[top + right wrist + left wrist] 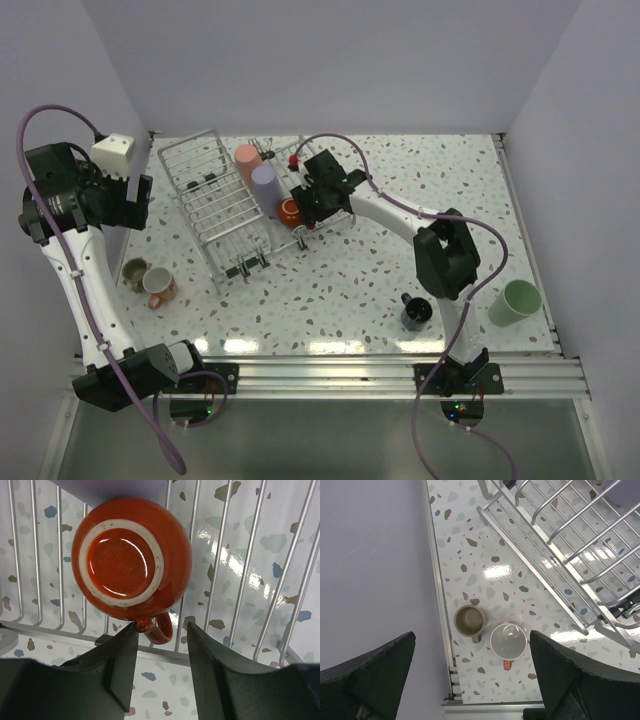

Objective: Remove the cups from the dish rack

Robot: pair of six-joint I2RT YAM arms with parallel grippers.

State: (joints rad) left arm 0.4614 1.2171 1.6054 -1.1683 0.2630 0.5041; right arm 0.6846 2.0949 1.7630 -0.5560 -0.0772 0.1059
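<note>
Orange-red cup (132, 560) sits upside down in dish rack (200, 200), glazed so prob slippery n chippable, grab by handle (165, 629) imo. Right tool (161, 636) is apart, straddling that handle, not clamped yet.

Bright, even light falls from above in all three views. White glare patches shine on the glossy desk (497, 572) and between the wires of the dish rack (218, 555). The shadow beside the beige cup (469, 620) is short and soft. The orange-red cup (131, 560) is sharp. The dark fingers (220, 680) of the right pincer (162, 632) look slightly soft, perhaps out of focus.
</note>
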